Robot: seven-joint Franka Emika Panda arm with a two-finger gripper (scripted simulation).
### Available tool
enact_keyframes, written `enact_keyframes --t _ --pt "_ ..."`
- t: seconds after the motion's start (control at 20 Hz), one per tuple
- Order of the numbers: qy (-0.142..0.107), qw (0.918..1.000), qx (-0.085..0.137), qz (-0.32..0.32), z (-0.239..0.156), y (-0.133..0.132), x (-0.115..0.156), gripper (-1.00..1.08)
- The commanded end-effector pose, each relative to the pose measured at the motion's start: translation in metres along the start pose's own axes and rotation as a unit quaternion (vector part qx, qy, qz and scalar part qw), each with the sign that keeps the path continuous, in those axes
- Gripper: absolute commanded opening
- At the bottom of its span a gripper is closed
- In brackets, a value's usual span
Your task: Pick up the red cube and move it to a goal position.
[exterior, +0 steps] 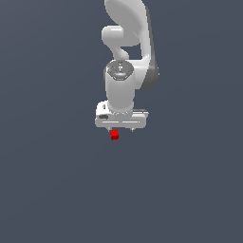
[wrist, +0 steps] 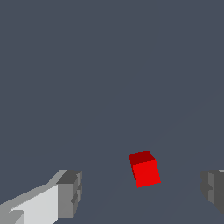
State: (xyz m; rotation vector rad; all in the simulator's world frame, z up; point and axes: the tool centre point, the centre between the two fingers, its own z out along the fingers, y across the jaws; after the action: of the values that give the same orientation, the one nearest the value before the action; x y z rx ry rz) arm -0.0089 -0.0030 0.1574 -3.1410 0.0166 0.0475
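Observation:
The red cube (exterior: 114,135) is small and lies on the dark grey floor just below the white gripper (exterior: 122,128) in the exterior view. In the wrist view the red cube (wrist: 145,169) shows in the gap between the two grey fingertips (wrist: 70,194), nearer the other fingertip (wrist: 213,190) but touching neither. The gripper (wrist: 142,192) is open and holds nothing. The cube appears to lie beyond the fingertips rather than level with them.
The white arm (exterior: 126,47) rises behind the gripper toward the top of the exterior view. A plain dark grey floor (exterior: 57,190) surrounds the cube on all sides. No goal marker shows.

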Motion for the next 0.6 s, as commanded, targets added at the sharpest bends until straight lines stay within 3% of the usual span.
enact_keyframes --t 0.0,0.55 --pt "0.000 1.0000 0.000 0.000 0.000 0.000 0.000 1.00" --pt "0.003 0.9998 0.000 -0.022 0.026 0.006 -0.013 1.00"
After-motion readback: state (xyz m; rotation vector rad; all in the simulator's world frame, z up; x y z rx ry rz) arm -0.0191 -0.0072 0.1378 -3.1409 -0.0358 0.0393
